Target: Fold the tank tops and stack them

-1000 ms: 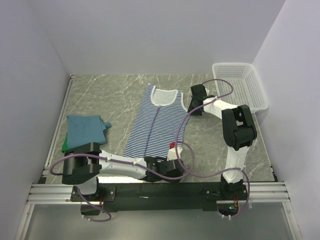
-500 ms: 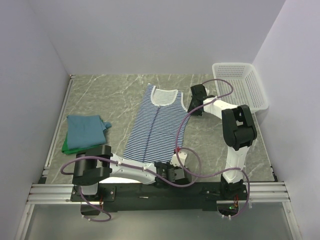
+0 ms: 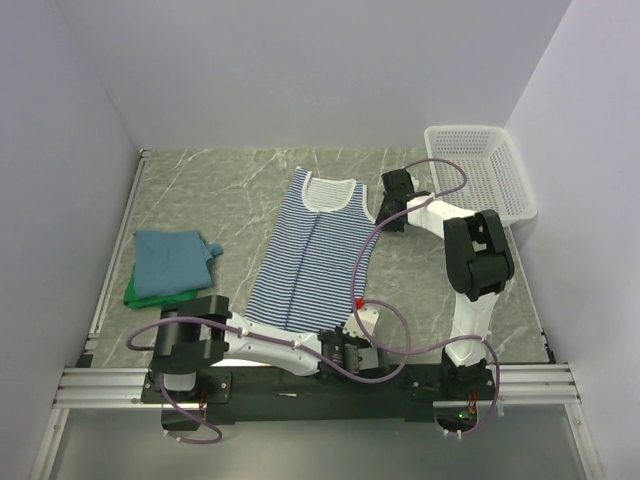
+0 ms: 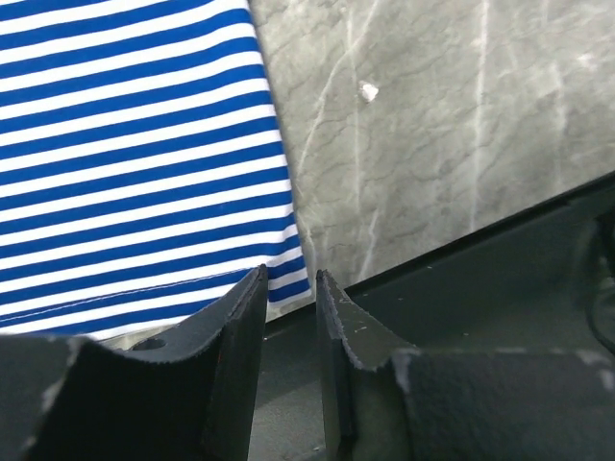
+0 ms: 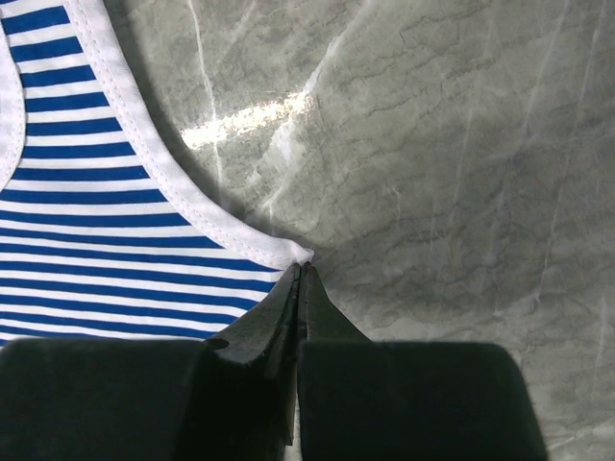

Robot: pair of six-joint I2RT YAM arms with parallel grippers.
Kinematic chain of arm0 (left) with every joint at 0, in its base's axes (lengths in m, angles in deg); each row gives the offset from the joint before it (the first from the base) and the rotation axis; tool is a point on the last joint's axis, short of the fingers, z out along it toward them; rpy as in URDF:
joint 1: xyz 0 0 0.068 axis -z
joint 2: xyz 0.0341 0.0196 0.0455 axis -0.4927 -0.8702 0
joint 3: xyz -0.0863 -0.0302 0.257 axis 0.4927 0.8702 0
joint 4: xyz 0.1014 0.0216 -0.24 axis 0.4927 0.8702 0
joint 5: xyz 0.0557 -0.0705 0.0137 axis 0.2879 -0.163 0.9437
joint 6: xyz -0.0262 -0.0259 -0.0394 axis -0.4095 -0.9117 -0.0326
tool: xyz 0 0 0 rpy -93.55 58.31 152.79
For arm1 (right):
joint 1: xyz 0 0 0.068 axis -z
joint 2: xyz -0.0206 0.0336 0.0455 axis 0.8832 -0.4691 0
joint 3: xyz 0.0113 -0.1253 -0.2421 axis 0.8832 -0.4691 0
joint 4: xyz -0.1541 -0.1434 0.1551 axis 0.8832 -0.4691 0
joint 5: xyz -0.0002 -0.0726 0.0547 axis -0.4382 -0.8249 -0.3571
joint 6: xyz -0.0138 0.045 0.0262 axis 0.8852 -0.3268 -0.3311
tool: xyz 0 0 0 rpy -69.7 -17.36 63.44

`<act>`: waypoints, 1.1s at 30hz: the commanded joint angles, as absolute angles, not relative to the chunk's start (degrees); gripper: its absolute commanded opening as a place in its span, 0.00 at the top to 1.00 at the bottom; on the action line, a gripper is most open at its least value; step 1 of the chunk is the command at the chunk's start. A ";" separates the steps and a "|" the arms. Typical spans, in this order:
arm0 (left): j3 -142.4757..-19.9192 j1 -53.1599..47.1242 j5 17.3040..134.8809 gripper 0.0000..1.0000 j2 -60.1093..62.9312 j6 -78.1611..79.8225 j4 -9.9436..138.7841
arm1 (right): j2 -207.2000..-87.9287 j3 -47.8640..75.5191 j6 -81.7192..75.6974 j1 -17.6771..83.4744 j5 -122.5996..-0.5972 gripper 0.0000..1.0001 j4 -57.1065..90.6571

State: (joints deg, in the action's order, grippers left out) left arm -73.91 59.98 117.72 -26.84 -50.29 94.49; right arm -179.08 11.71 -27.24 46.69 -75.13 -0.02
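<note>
The navy-and-white striped tank top lies flat in the middle of the table, neck toward the far wall. My right gripper is shut on the white-trimmed underarm corner on the top's right side, with the jaws pressed together. My left gripper is low at the table's near edge, at the striped top's near right hem corner. Its jaws stand narrowly open with the hem corner between them. The teal-blue tank top lies folded at the left on the green tank top.
A white mesh basket stands at the far right corner. The black front rail runs just under my left gripper. Purple cables loop over the striped top's right side. Walls close in the table on three sides.
My left gripper has turned in place at the hem corner, and its jaws have narrowed slightly. The right gripper has not moved.
</note>
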 commanded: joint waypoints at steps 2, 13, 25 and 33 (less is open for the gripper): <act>-77.23 60.66 120.39 0.67 -29.26 -51.40 97.29 | -176.00 10.53 -27.40 47.35 -75.22 1.00 1.02; -74.08 60.75 118.72 0.99 -26.65 -50.70 92.99 | -174.06 8.16 -27.31 48.84 -76.00 1.00 1.11; -59.93 60.84 113.88 0.99 -11.61 -51.48 75.24 | -166.94 7.53 -25.99 49.02 -82.77 1.00 -3.45; -48.08 58.20 115.46 0.99 -0.63 -59.92 72.85 | -171.24 14.21 -25.99 45.24 -83.56 1.00 -7.32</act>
